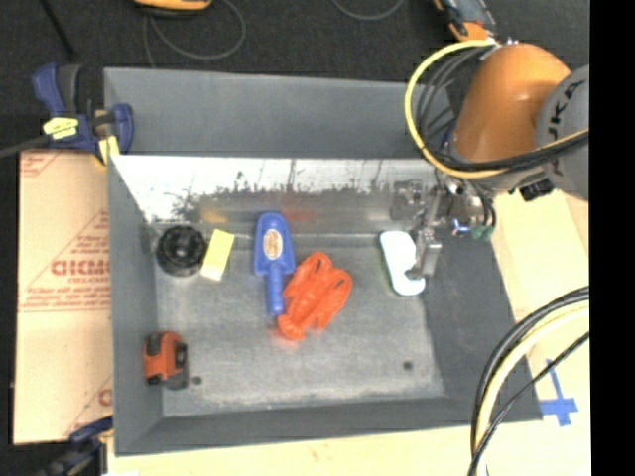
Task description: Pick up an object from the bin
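On the left of the bin (258, 117) we see a black round cap (180, 249), a yellow block (217, 254) and, lower down, an orange-and-black tape measure (165, 357). Toward the middle, a blue scoop (271, 256) touches an orange toy (316, 296). Right of centre lies a white curved piece (400, 264), its long axis running up and down the frame. The tool (434, 251) stands against its right edge, though we cannot tell how far open it is or whether it grips anything.

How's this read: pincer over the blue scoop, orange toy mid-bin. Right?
No. Camera view shows the pincer over the white piece at the right of the bin, not the blue scoop. The orange toy is mid-bin.
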You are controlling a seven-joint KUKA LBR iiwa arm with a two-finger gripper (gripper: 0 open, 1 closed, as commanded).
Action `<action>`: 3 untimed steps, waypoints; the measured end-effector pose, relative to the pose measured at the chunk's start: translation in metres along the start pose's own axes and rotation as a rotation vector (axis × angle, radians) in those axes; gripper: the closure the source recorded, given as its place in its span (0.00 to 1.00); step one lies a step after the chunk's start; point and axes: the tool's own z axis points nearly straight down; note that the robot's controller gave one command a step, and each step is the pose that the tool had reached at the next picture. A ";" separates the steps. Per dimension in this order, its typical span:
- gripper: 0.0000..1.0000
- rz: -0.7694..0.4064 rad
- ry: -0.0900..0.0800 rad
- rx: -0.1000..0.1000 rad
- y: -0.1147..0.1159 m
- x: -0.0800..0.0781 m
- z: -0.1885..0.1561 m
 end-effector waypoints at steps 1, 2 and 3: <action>0.00 -0.002 -0.008 0.001 0.000 -0.001 -0.005; 0.00 -0.081 -0.014 0.002 0.015 -0.013 0.033; 0.00 -0.036 -0.006 -0.002 0.057 0.006 0.066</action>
